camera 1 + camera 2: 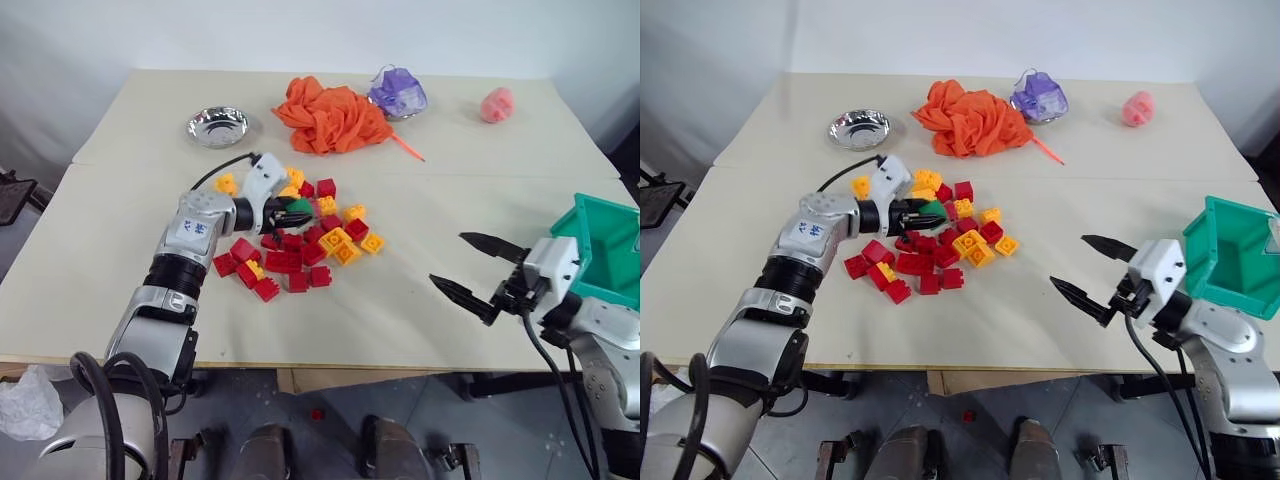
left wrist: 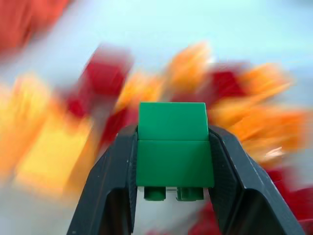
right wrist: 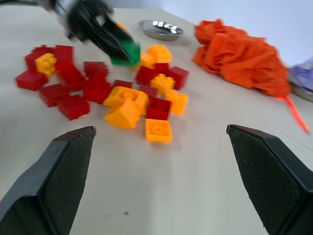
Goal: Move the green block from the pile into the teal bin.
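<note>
The green block (image 2: 173, 154) is clamped between the two black fingers of my left gripper (image 1: 297, 212), held a little above the pile (image 1: 300, 245) of red and yellow bricks in the middle of the table. In the right wrist view the same block (image 3: 124, 53) hangs over the pile's far side. My right gripper (image 1: 478, 270) stands open with nothing in it, over bare table to the right of the pile. The teal bin (image 1: 610, 245) sits at the table's right edge, just behind the right wrist.
A shiny metal bowl (image 1: 217, 125) lies at the back left. An orange cloth heap (image 1: 332, 115), a purple bag (image 1: 398, 92) and a small pink object (image 1: 497, 104) line the back of the table. A red brick (image 1: 317, 413) lies on the floor.
</note>
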{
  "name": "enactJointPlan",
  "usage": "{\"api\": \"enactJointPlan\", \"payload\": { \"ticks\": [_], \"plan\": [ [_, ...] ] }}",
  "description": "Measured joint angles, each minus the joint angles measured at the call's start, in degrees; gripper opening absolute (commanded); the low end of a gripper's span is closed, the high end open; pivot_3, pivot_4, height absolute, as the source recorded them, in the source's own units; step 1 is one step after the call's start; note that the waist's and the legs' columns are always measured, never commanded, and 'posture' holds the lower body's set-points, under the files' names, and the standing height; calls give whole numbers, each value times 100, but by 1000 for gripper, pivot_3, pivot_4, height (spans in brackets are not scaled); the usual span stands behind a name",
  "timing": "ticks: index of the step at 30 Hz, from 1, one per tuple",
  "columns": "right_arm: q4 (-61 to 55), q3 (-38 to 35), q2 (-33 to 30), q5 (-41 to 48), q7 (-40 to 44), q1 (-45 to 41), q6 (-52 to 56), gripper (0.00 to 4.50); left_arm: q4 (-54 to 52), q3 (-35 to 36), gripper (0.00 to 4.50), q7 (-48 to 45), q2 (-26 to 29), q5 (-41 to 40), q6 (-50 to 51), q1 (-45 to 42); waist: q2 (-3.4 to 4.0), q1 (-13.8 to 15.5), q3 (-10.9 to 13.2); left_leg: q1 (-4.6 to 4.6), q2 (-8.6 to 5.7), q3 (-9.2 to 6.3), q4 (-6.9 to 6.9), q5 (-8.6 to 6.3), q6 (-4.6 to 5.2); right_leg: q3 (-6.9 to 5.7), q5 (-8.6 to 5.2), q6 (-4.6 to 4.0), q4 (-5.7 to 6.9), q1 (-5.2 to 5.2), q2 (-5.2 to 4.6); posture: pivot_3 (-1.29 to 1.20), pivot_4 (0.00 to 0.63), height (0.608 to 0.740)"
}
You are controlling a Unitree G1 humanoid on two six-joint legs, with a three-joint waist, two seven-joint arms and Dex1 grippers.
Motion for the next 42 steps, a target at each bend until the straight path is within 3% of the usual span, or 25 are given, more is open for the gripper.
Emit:
{"api": "enactJointPlan", "payload": {
  "ticks": [2, 7, 12, 13, 17, 18, 23, 29, 30, 33, 38, 42],
  "plan": [
    [-46, -300, 0, 81, -182, 145, 83, 4500, -55, -103, 1510, -390, -322, -20, -278, -262, 0, 47, 0, 1, -2, -3, 3, 0, 1, -1, 1, 2, -2, 6, 0, 0, 150, 740],
    [-266, -672, 6, 33, -647, 464, 116, 4500, 999, -809, 1510, -463, -1925, 346, -1240, -489, -3, 156, 0, -3, -5, -6, 14, -5, 10, -2, 7, 12, -21, 17, 0, 0, 150, 740],
    [-672, -1058, 86, 63, -958, 1122, 331, 4500, 2415, -1107, 1510, 299, -2603, 981, -2196, -716, -2, 14, 0, -3, -5, -1, -3, -5, 9, 4, 5, 9, -18, 1, -1, 0, 150, 740],
    [-768, -1127, 142, 96, -1042, 1204, 350, 4500, 2592, -1084, 2264, 409, -2693, 1021, -2332, -728, -3, 4, 0, -4, -5, -1, 0, -6, 10, 5, 5, 9, -18, 1, -2, 0, 150, 740],
    [-1241, -1261, 248, 195, -1214, 1510, 466, 4500, 2802, -645, 3455, 442, -2888, 854, -2656, -740, -3, 16, 1, -6, -5, -4, 5, -7, 12, 4, 6, 9, -16, 1, -3, 0, 150, 740],
    [-1305, -1267, 248, 193, -1232, 1570, 477, 4500, 2800, -532, 3728, 378, -2870, 782, -2728, -759, -3, 15, 0, -5, -5, -4, 5, -7, 13, 4, 6, 9, -16, 1, -4, 0, 150, 740],
    [-1317, -1125, -87, 152, -1220, 1490, 886, 4500, 2508, 44, 3728, -332, -2352, 314, -2849, -687, 1, -8, -2, -1, -4, -4, 5, -7, 13, 5, 5, 6, -9, 0, -3, 0, 150, 740],
    [-677, -549, -846, 266, -557, 447, 1328, 4500, 1822, 253, 3728, -1134, -1470, 127, -2844, 27, 4, -8, -3, -3, -3, -5, 7, -7, 13, 5, 5, 5, -5, -2, -3, 0, 150, 740],
    [-518, -355, -935, 228, -434, 193, 1337, 4500, 1595, 307, 3900, -1303, -1348, 34, -2924, 201, 3, -2, -3, -4, -3, -6, 9, -7, 13, 3, 5, 5, -5, -1, -3, 0, 150, 740],
    [239, 407, -1299, -77, -4, -790, 1396, 4500, 633, 576, 4448, -1770, -835, -440, -2954, 769, 4, -31, -3, -7, -3, -4, 24, -8, 15, 7, 6, 6, -1, -2, -4, 0, 150, 740],
    [1889, 1604, -1599, -976, 952, -2105, 1027, 4500, -902, 961, 4448, -1900, 267, -860, -2263, 1961, 5, -104, -3, -8, -1, -6, 24, -8, 14, 3, 6, 7, 1, 1, -4, 0, 150, 740],
    [3642, 2533, -1554, -1785, 1958, -3489, 281, 4500, -2228, 1133, 4448, -1594, 712, -1140, -1446, 2967, 5, -153, -2, -11, -1, -7, 32, -9, 16, 3, 7, 9, 1, 1, -6, 0, 150, 740]
  ]
}}
